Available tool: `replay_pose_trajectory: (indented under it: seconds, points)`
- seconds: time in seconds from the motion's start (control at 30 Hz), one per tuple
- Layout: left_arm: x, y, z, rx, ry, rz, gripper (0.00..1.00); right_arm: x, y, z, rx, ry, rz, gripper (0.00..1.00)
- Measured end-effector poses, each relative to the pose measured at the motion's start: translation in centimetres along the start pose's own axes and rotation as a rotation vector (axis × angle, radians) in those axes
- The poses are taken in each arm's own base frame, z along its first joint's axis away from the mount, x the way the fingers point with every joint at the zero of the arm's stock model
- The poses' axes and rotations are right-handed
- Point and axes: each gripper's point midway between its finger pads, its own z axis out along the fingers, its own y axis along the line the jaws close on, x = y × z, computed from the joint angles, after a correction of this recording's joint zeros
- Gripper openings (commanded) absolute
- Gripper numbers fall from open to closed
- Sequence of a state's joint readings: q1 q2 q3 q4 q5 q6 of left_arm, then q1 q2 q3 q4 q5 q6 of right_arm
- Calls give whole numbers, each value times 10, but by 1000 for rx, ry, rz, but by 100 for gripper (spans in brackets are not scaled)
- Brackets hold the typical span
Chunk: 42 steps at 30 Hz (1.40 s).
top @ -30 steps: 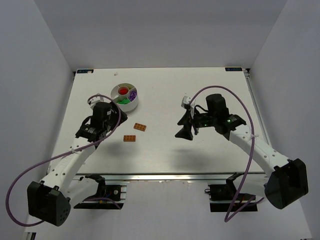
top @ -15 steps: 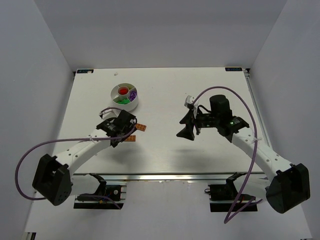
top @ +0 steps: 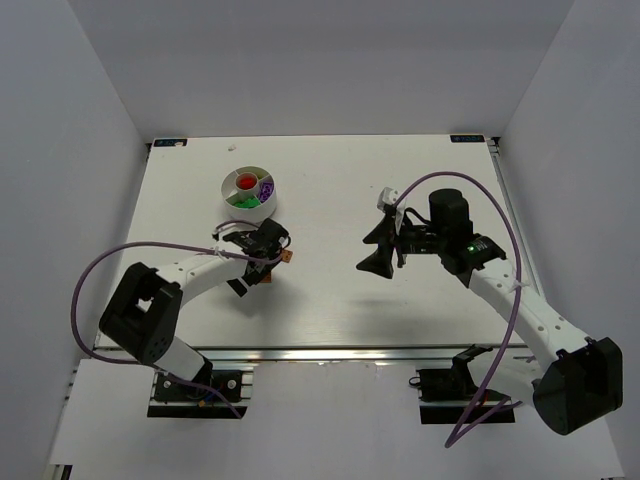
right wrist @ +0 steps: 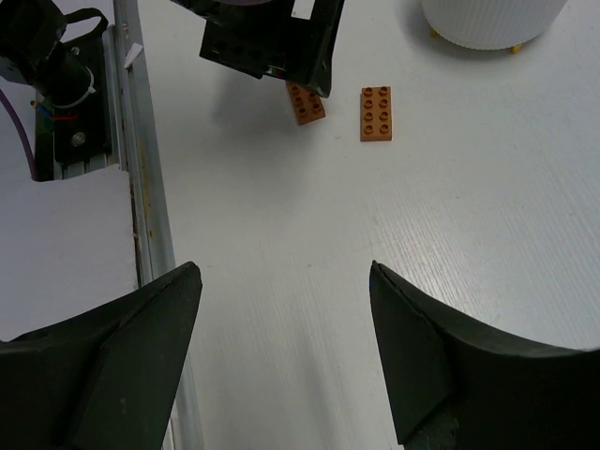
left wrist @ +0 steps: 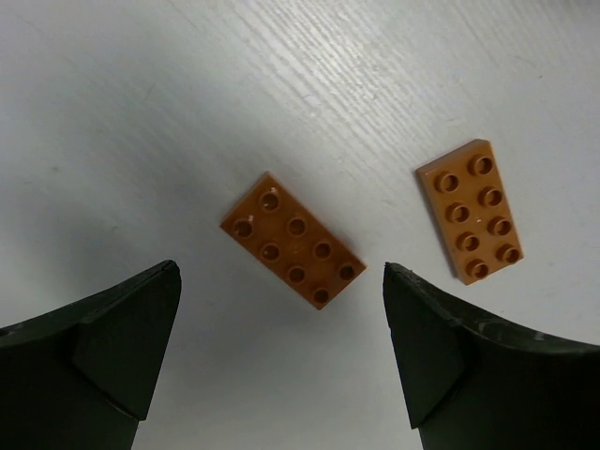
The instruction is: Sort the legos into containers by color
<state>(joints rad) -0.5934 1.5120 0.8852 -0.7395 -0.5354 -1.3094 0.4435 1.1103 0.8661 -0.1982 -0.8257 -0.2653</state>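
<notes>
Since a second ago my left arm had swung inward across the counter (top: 400, 180), and the left pincer (left wrist: 279, 267) had spread wider. It hung fully spread over the two loose bricks, holding nothing. In the left wrist view the first orange plate (left wrist: 293, 240) lay studs-up, skewed, squarely between the fingers. The second orange plate (left wrist: 471, 211) lay just beside it, apart, outside the right-hand finger. Over on the other side, well apart, the right pincer (right wrist: 283, 270) also stood spread and empty above bare counter.

Farther back sat the white divided dish (top: 258, 211), with a red piece (top: 246, 181), a purple piece (top: 266, 186) and green pieces (top: 240, 199) in separate compartments. I judged the sort nearly done, with only the orange plates left out. The step in hand looked like the pick of the first one. I reckoned the next move called for turning the wrist to square the fingers with its long edges, then lowering and closing without nudging its neighbour.
</notes>
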Motion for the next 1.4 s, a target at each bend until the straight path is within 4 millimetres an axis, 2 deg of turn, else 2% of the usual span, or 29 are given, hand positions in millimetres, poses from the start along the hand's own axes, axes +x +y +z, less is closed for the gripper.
replay_pose_trajectory:
  seconds: [0.3, 0.63, 0.8, 0.9, 1.27, 1.4]
  points:
    - [6, -29, 23, -30, 21, -52, 98, -2, -2, -6, 4, -24, 7, 77]
    - [-3, -20, 32, -75, 16, -87, 94, -12, -3, -15, 2, -64, 2, 78]
    - [-19, 4, 41, -123, 1, -129, 92, -13, -2, -16, -8, -72, 9, 78]
    - [-26, 12, 45, -142, -3, -130, 91, -14, -1, -16, -12, -73, 15, 78]
    - [-20, 10, 45, -134, 18, -55, 85, -8, 0, -16, -16, -71, 27, 77]
    - [-10, -1, 39, -105, 28, -17, 85, -7, 1, -16, -22, -71, 30, 78]
